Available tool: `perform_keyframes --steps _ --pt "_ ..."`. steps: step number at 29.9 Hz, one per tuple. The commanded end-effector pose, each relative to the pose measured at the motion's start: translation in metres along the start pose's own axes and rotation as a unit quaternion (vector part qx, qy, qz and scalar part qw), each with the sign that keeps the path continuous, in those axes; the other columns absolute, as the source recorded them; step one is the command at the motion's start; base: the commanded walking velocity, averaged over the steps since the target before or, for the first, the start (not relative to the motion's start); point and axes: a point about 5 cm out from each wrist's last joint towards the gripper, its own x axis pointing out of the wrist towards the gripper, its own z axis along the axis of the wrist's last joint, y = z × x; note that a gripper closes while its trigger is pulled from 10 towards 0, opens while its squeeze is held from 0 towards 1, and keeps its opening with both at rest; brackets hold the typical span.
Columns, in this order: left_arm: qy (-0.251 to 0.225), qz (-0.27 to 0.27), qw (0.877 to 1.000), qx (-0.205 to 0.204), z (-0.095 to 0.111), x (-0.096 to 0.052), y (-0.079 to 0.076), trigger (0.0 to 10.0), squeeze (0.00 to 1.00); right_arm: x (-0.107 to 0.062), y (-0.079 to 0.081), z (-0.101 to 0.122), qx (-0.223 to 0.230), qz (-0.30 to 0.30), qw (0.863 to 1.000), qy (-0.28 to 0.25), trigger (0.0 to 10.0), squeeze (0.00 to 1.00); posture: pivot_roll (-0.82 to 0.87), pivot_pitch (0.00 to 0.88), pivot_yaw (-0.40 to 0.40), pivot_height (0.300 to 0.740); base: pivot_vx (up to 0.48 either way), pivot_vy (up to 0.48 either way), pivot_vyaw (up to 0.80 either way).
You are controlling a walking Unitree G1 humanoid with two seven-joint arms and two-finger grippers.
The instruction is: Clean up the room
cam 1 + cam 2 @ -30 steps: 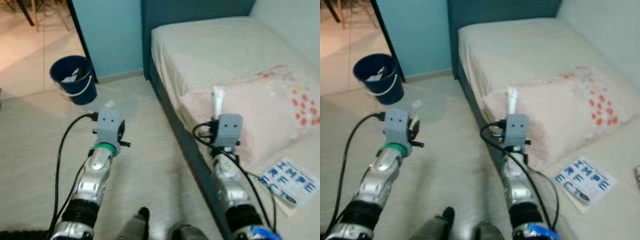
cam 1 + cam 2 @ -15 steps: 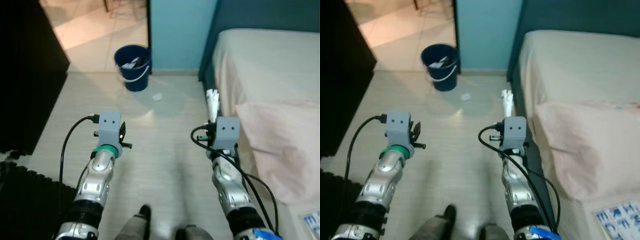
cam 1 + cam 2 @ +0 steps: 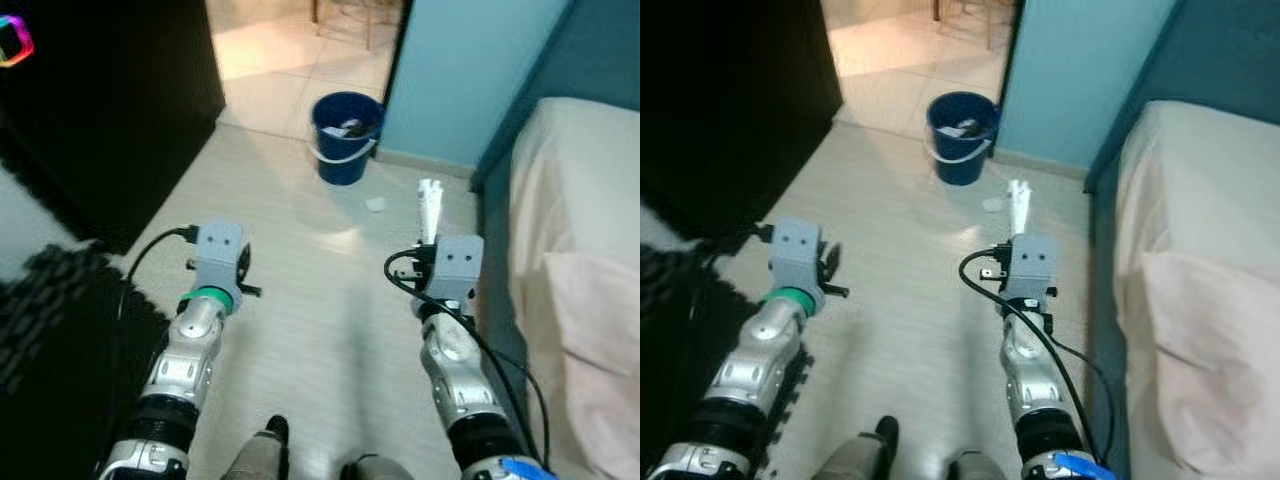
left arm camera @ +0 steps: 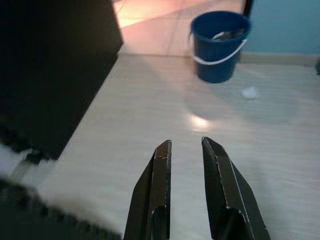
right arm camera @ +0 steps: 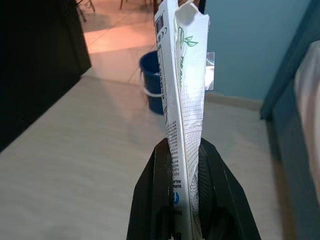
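My right gripper (image 5: 182, 145) is shut on a white packet with green print (image 5: 182, 75) (image 3: 430, 203), which sticks out forward beyond the fingers. It hangs over the pale floor beside the bed. A blue bucket (image 3: 347, 135) with scraps inside stands ahead by the blue wall, also in the left wrist view (image 4: 220, 45). Just in front of the bucket, a small crumpled white paper (image 3: 376, 204) lies on the floor. My left gripper (image 4: 185, 144) is open with nothing between its fingers, held above the floor to the left (image 3: 242, 265).
A tall black cabinet (image 3: 100, 100) stands at the left, with a black foam mat (image 3: 50, 330) at its foot. The bed (image 3: 590, 170) with a pink pillow (image 3: 600, 330) runs along the right. A doorway to a tiled room (image 3: 290, 50) opens behind the bucket.
The camera has turned left: the bed has slid to the right edge, and the cabinet and mat have come in. The bucket now lies ahead. Both grippers hold as before.
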Motion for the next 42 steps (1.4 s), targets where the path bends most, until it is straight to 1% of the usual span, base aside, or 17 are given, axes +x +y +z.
perform_keyframes --steps 1,4,9,14,42 --pt "0.012 -0.011 1.000 -0.006 -0.0035 -0.0009 -0.0055 10.0 0.00 -0.0039 -0.0082 -0.0140 0.003 -0.009 0.999 0.039 10.0 0.00 0.07 0.111 0.036 0.740 0.000 0.000 0.00" --pt "0.017 -0.004 1.000 -0.006 -0.0050 0.0000 -0.0042 10.0 0.00 -0.0042 -0.0073 -0.0142 0.005 -0.006 0.999 0.039 10.0 0.00 0.07 0.113 0.035 0.740 0.000 0.000 0.00" --pt "0.036 0.006 0.999 0.016 -0.0122 -0.0008 -0.0010 10.0 0.00 -0.0035 -0.0082 -0.0137 0.007 -0.007 0.999 0.038 10.0 0.00 0.07 0.116 0.028 0.740 0.000 0.000 0.00" --pt "0.033 0.004 0.999 0.015 -0.0123 -0.0014 -0.0004 10.0 0.00 -0.0027 -0.0086 -0.0134 0.007 -0.008 0.999 0.038 10.0 0.00 0.07 0.117 0.028 0.740 0.201 0.000 0.00" --pt "0.024 -0.003 1.000 0.017 -0.0073 0.0013 -0.0008 10.0 0.00 -0.0013 -0.0091 -0.0148 0.009 -0.012 0.999 0.044 10.0 0.00 0.07 0.116 0.029 0.740 0.341 0.000 0.00"
